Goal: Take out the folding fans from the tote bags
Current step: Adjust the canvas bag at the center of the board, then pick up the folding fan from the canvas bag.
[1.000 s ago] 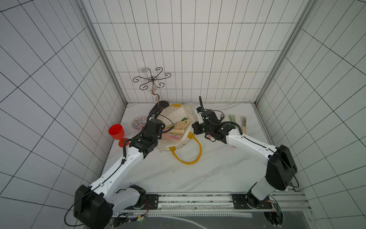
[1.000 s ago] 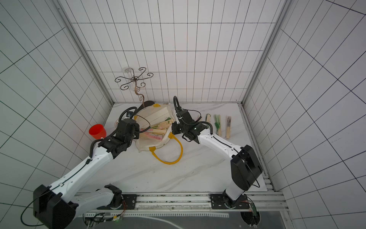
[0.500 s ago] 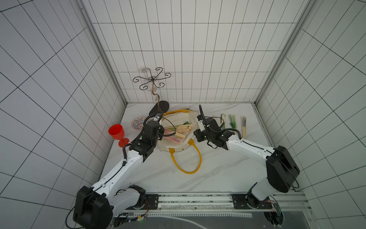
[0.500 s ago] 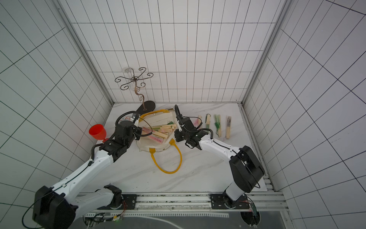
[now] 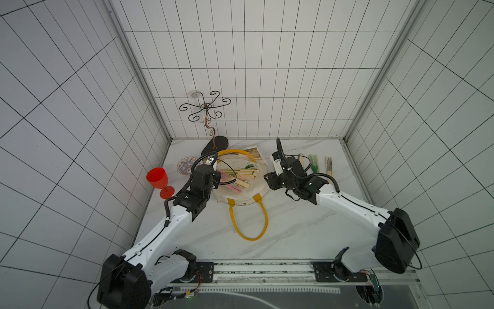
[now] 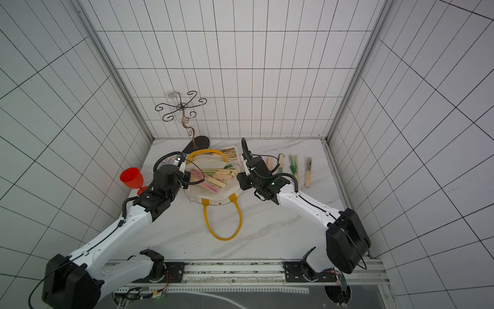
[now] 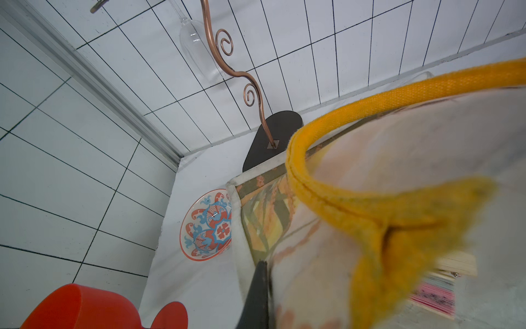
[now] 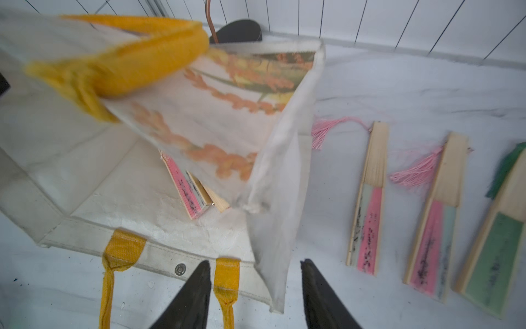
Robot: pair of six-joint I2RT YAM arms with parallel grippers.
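Observation:
The cream tote bag [image 5: 240, 196] lies on the table with its mouth held up. Its printed upper side [image 7: 264, 216] is pinched in my left gripper [image 7: 263, 262], which is shut on the cloth near one yellow handle [image 7: 341, 114]. Several folding fans [image 5: 238, 178] lie inside the bag [image 8: 113, 171], their pink ends [image 8: 185, 188] showing under the raised side. My right gripper [image 8: 255, 263] is open at the bag's right corner [image 5: 267, 178]. A fold of cloth hangs loose between its fingers [image 8: 199, 284]. Five fans [image 8: 368, 208] [image 8: 435, 228] [image 8: 501, 242] lie on the table beside it.
A red goblet [image 5: 157, 179] and a patterned plate [image 5: 185, 166] stand left of the bag. Behind it is a copper wire rack on a dark base [image 5: 215, 143], with a clear glass [image 7: 196, 48] hanging from it. The second yellow handle [image 5: 250, 224] loops toward the front.
My right gripper has opened, let go of the bag's edge and drawn back a little. The bag's raised side has sunk lower. The left gripper keeps its hold.

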